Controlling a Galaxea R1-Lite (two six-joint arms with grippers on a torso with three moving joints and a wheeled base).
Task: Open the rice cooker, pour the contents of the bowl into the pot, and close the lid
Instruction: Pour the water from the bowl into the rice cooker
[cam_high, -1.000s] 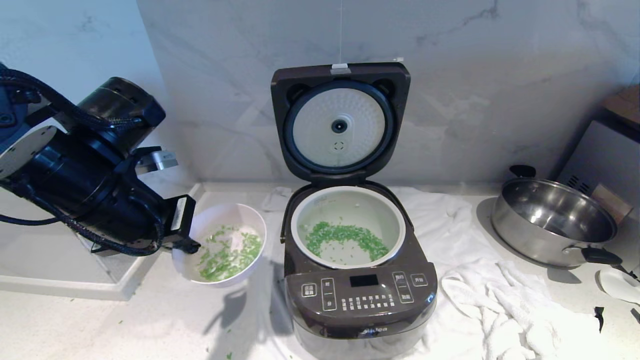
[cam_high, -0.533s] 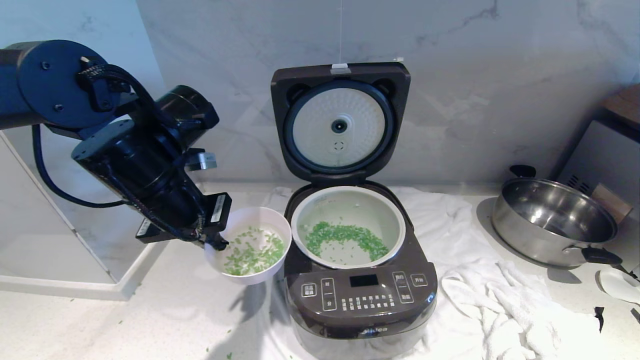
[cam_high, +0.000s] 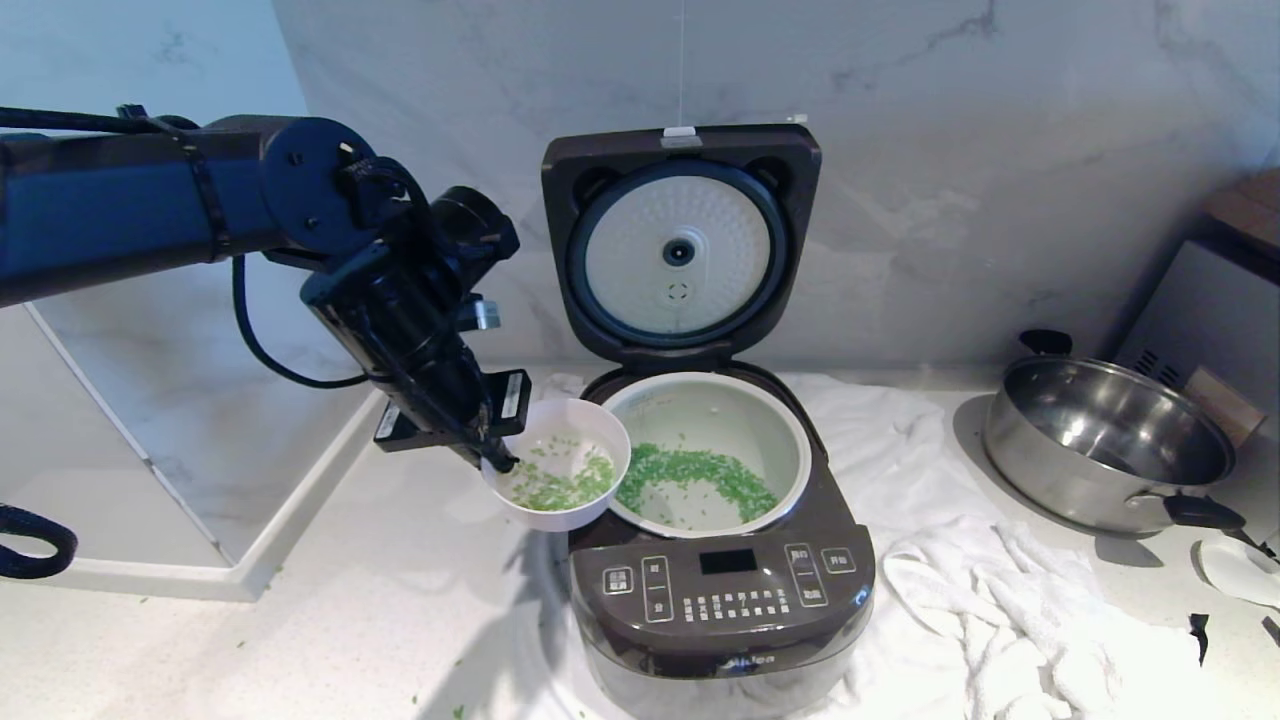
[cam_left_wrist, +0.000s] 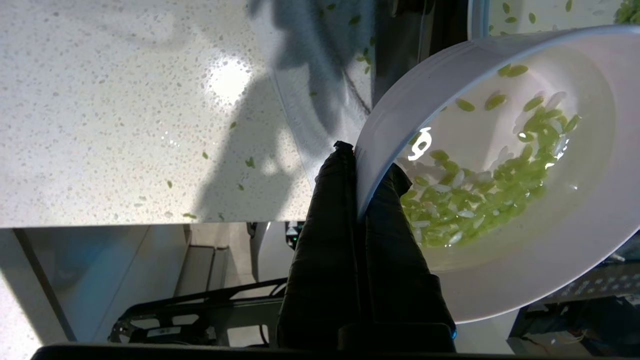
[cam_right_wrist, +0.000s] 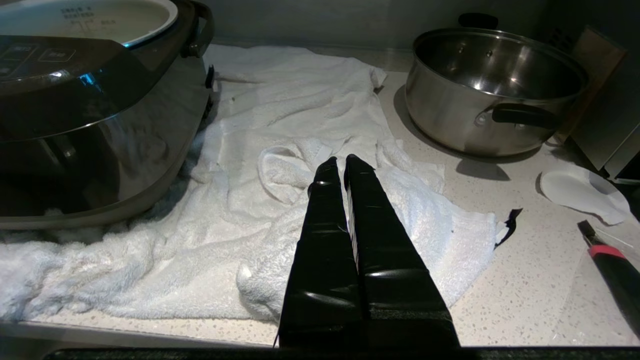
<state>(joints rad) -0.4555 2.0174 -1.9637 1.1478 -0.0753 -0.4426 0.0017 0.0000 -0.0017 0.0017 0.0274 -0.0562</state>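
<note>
Bowl (cam_high: 557, 466) carried off the counter at the rice cooker's (cam_high: 718, 560) left front corner, rim overlapping the edge of the open pot (cam_high: 708, 452), green contents (cam_high: 560, 488) lying inside, more green bits already in the pot. Pinched at its left rim by the left gripper (cam_high: 497, 462), one finger inside and one outside; lid (cam_high: 680, 243) upright behind the pot. Right of the cooker, right gripper (cam_right_wrist: 343, 168) pressed together over a white towel (cam_right_wrist: 280, 165), steel pot (cam_high: 1105, 444) beyond

A pale speckled counter (cam_high: 300, 640) carried a rumpled white towel (cam_high: 1000, 600), with the rice cooker (cam_high: 720, 600) on the towel's left part. A steel pot (cam_high: 1110, 445) stood at far right, green bits (cam_high: 455, 690) scattered near left.
</note>
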